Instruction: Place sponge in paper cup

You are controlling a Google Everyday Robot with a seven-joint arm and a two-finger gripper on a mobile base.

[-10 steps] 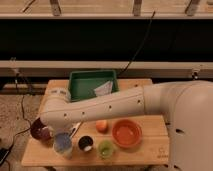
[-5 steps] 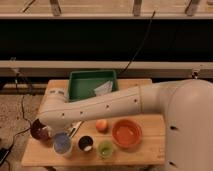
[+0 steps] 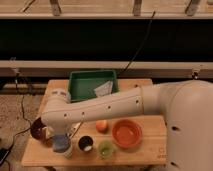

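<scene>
Wooden desk [image 3: 150, 150] is carrying the paper cup [image 3: 64, 148]; the sponge [image 3: 61, 142] is being lowered directly over it by the gripper [image 3: 59, 134], its jaws' opening being hidden.

1. The white arm [image 3: 115, 105] reaches from the right near corner across to the left, its elbow bent at the left.
2. The gripper [image 3: 59, 136] points down at the near left, mostly hidden under the forearm.
</scene>
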